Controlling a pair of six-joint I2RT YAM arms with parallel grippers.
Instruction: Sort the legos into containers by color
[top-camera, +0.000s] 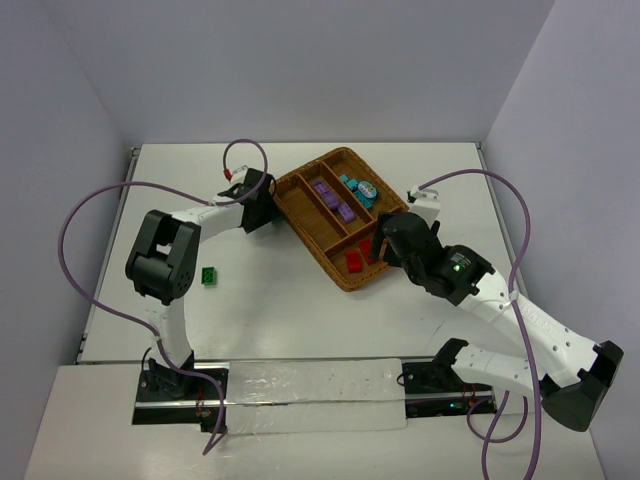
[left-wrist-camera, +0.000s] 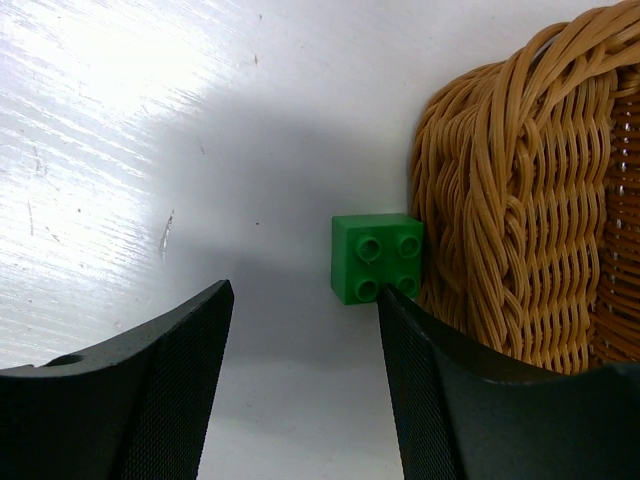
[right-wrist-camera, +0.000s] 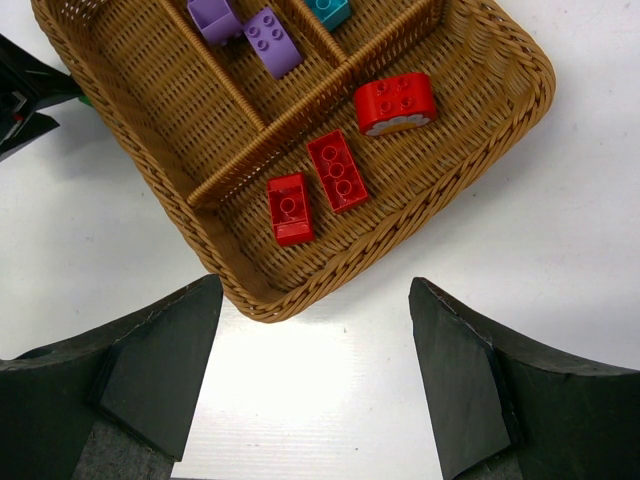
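- Loose green brick (top-camera: 209, 276): a small, glossy, studded plastic block. It rests on the smooth white table (top-camera: 300, 320), well behind the left fingers and beside that arm's elbow.
- Left gripper (left-wrist-camera: 305, 298): two black, matt, finely grained fingers (left-wrist-camera: 150, 400) that taper to blunt tips. The jaws stand partly apart and grip nothing.
- Green square brick (left-wrist-camera: 377, 258): four round studs and crisp corners. It lies on the table just ahead of the fingertip nearer the tray, outside the gap. One edge rests against the tray's outer wall.
- Wicker tray (right-wrist-camera: 535, 90): brown woven cane with rounded corners and a thick braided rim. Woven partitions divide it, and it lies between the two grippers.
- Purple bricks (right-wrist-camera: 272, 40): studded, with softened ends. They sit in a long compartment, far ahead of the right fingers.
- Teal brick (right-wrist-camera: 328, 10): lies in the neighbouring long compartment and is cut off by the frame edge.
- Red bricks (right-wrist-camera: 337, 170): three in the crosswise compartment, the one closest ahead of the right fingers. Two are flat oblongs, and one is thicker with rounded ends.
- Right gripper (right-wrist-camera: 315, 290): two broad, dark, wedge-shaped fingers (right-wrist-camera: 470, 380). The jaws are spread wide and empty, above the table at the tray's near rim.
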